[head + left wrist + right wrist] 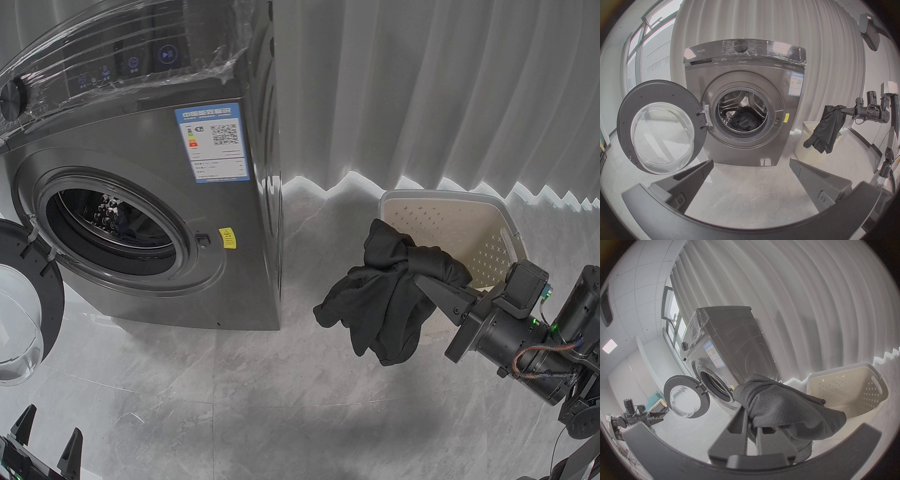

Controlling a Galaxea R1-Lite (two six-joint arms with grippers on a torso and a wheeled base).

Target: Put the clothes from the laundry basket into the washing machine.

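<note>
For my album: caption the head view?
Right gripper holds a black garment by the laundry basket, the washing machine standing open.

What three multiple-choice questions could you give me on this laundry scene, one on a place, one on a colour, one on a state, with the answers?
1. Where is the black garment?
A. Flat on the floor.
B. Hanging from the right gripper, beside the laundry basket.
C. Draped over the washer's top.

2. What colour is the laundry basket?
A. Cream.
B. Red.
C. Dark blue.

3. How is the washing machine door?
A. Shut.
B. Taken off and lying on the floor.
C. Swung open on its hinge.

Answers: 1 B, the gripper is closed on the cloth, which hangs in the air; 2 A, its perforated walls are cream; 3 C, the door stands aside and the drum opening is uncovered.
</note>
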